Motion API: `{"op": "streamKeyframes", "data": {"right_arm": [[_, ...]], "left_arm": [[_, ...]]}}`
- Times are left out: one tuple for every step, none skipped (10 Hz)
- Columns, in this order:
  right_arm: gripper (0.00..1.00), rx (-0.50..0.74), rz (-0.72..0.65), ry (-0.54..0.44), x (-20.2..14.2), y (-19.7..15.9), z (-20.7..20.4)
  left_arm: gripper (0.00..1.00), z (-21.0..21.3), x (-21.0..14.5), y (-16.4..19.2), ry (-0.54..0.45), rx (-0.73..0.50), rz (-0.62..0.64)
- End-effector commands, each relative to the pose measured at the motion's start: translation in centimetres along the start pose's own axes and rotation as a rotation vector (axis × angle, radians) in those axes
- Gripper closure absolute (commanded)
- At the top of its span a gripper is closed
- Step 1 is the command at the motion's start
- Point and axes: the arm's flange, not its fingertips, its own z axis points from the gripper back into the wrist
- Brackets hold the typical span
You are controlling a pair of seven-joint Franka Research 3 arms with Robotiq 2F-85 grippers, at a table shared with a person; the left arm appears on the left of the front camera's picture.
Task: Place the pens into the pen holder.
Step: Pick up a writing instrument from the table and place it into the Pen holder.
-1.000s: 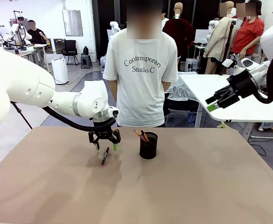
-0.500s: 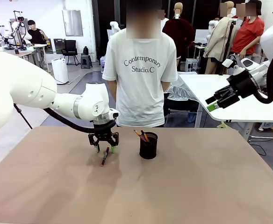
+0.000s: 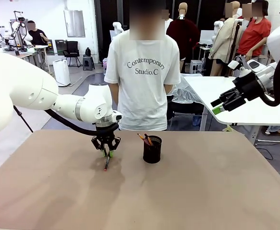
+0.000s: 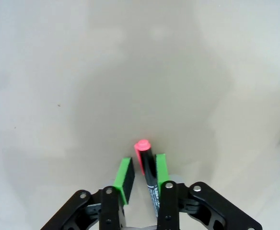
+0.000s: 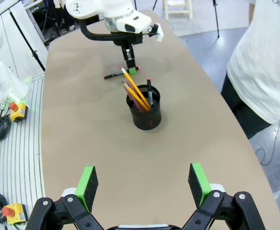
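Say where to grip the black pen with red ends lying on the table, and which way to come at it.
Grip the black pen with red ends across its thin barrel near the red-capped end, coming straight down from above: it lies flat on the table, so only its sides are free. The left gripper is already placed that way, its green pads flanking the barrel, jaws nearly closed.

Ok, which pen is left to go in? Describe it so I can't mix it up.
On the brown table, find the black mesh pen holder near the far edge. To its left, the left gripper is down on a black pen lying flat. It has red ends, and unlike the pens standing in the holder, it lies on the table.
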Motion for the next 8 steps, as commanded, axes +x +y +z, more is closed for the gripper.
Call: {"op": "streamKeyframes", "data": {"right_arm": [[0.00, -0.002, -0.006, -0.001, 0.2, 0.1, 0.1], [0.00, -0.002, -0.006, -0.001, 0.2, 0.1, 0.1], [0.00, -0.002, -0.006, -0.001, 0.2, 0.1, 0.1], [0.00, -0.002, -0.006, -0.001, 0.2, 0.1, 0.1], [0.00, -0.002, -0.006, -0.001, 0.2, 0.1, 0.1], [0.00, -0.002, -0.006, -0.001, 0.2, 0.1, 0.1], [0.00, -0.002, -0.006, -0.001, 0.2, 0.1, 0.1], [0.00, -0.002, -0.006, -0.001, 0.2, 0.1, 0.1]], "left_arm": [[1.00, -0.5, -0.7, 0.1, -0.004, 0.037, 0.009], [1.00, -0.1, -1.0, 0.1, 0.020, -0.021, -0.036], [1.00, 0.4, -1.2, 0.3, 0.065, -0.138, -0.104], [1.00, 1.2, -1.4, 0.8, 0.100, -0.267, -0.170], [1.00, 2.0, -1.5, 1.6, 0.110, -0.386, -0.223], [1.00, 2.9, -1.8, 2.2, 0.112, -0.428, -0.274], [1.00, 3.6, -2.1, 2.7, 0.120, -0.502, -0.365], [1.00, 4.4, -2.5, 3.4, 0.095, -0.584, -0.477]]}}
